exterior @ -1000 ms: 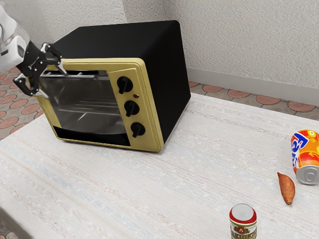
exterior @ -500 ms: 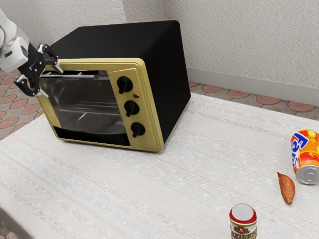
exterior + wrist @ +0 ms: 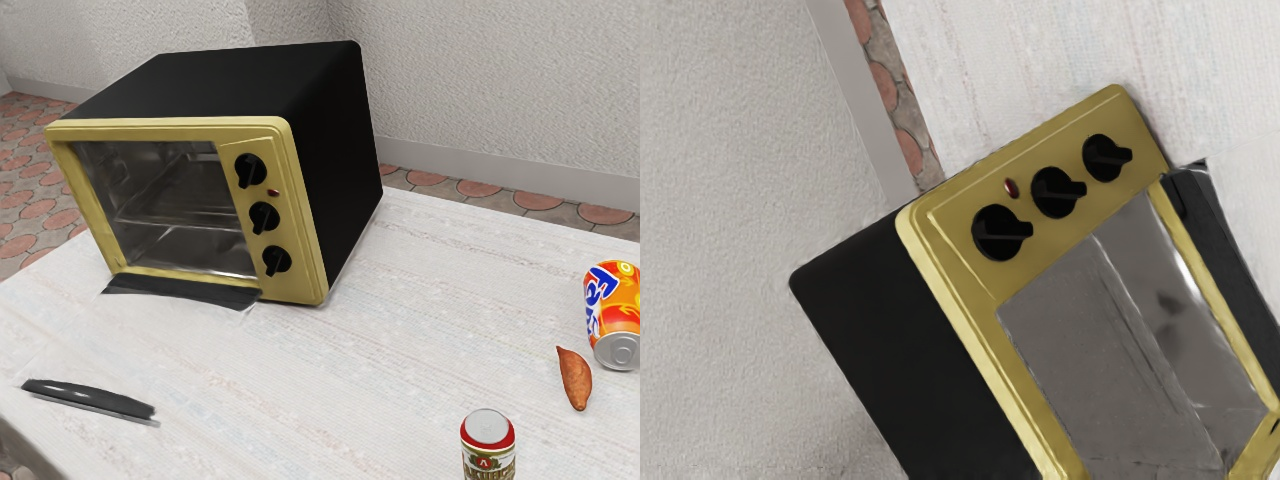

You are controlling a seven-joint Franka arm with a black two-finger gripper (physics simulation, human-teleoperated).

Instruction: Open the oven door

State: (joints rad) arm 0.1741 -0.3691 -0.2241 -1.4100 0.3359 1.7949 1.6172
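From where I stand, at the exterior view's left, the dark outer strip point(image 3: 88, 398) of the oven door point(image 3: 181, 290) sits low over the table point(image 3: 330, 400). The door is open, lowered forward, presumably on a bottom hinge. Gripper opening and hold: cannot tell. Rightward, the exterior view gives a beer can point(image 3: 488, 428), sweet potato point(image 3: 575, 378) and orange can point(image 3: 612, 310); the wrist view details the control knobs point(image 3: 1055, 192), set clear of the door's swing.

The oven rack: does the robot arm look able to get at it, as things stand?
Probably yes: the door lies folded down, so the way to the rack looks free from the front.
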